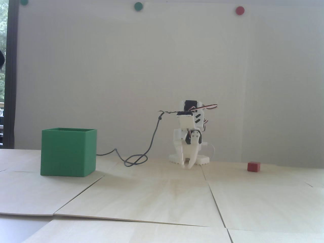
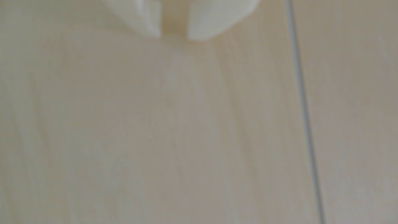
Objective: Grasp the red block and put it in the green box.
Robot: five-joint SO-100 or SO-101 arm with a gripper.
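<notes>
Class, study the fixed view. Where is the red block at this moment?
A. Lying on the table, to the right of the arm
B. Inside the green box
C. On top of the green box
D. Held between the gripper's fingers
A: the red block lies alone on the table, right of the gripper, far from the green box.

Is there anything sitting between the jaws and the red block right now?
Nothing visible. In the fixed view, only bare wooden table lies between the gripper and the red block, which sits off to its right, untouched.
</notes>
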